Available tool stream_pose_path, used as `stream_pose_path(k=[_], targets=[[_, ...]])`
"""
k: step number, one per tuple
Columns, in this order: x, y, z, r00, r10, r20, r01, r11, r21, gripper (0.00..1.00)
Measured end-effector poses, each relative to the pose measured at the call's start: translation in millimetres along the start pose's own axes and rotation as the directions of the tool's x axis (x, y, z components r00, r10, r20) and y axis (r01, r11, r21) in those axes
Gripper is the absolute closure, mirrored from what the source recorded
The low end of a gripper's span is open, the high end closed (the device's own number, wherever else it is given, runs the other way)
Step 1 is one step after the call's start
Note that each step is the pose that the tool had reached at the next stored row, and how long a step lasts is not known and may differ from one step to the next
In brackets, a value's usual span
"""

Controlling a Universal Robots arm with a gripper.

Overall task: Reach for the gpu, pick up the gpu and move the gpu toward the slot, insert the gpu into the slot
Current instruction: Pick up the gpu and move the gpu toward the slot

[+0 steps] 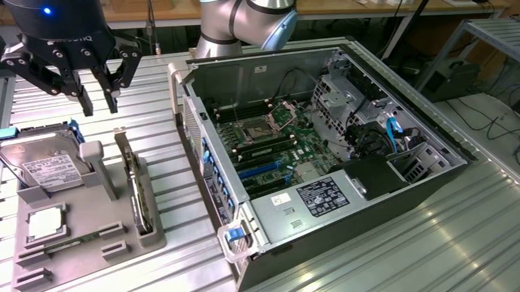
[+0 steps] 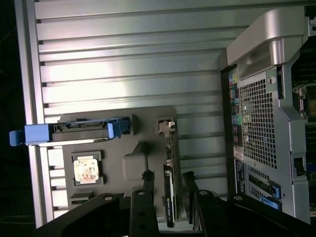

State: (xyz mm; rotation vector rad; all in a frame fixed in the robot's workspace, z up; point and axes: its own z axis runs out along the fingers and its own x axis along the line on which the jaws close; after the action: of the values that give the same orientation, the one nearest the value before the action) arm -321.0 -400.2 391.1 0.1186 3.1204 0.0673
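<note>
Reaching is being done, looks like: the claw [image 1: 99, 111] is being held spread and empty, the gpu [image 1: 133, 179] standing edge-up in its grey holder [image 1: 150, 234] below it; squarer centring is being called for.

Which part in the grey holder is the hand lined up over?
The gpu, the thin dark card standing on edge: it shows between the open hand's fingers; hard drive and chip sit aside.
</note>
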Motion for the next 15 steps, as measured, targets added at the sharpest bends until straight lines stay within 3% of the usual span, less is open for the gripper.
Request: stream_pose_path(k=[15], targets=[[-1.3,-16.6,-0.5,1.0,-0.004,-0.0001,0.004,1.0,0.0011,0.64]])
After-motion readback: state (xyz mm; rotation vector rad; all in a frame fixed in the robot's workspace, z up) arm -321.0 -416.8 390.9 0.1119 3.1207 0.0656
